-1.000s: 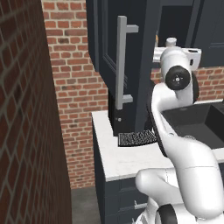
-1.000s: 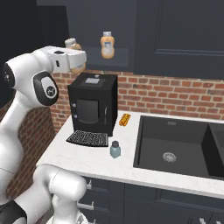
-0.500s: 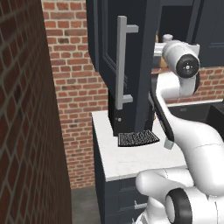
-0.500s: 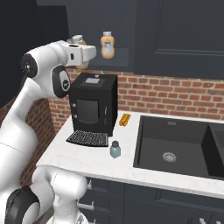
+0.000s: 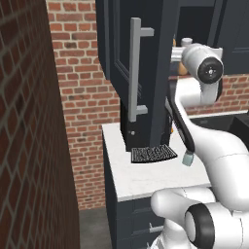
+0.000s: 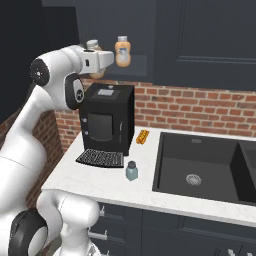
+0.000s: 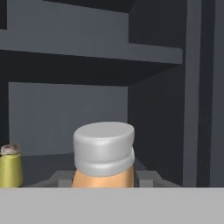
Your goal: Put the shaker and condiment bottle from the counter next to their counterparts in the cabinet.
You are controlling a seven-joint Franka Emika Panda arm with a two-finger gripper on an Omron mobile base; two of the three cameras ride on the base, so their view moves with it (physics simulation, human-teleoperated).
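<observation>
We hold the squat orange condiment bottle with pale cream cap (image 7: pixel 103 151) clamped in the pincer (image 6: pixel 96 65) at the open dark navy wall cabinet (image 5: pixel 160 58), not yet shelved. The small grey-teal shaker (image 6: pixel 131 171) waits on the white worktop (image 6: pixel 100 182), at 6 o'clock below.

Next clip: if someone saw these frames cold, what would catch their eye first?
Most striking is the white arm raised to the open cabinet, its gripper shut on the condiment bottle and carrying it in toward a shelf where a small yellowish bottle stands. A second orange bottle already stands on the cabinet shelf. Below, the shaker waits on the counter beside the black coffee machine.
</observation>
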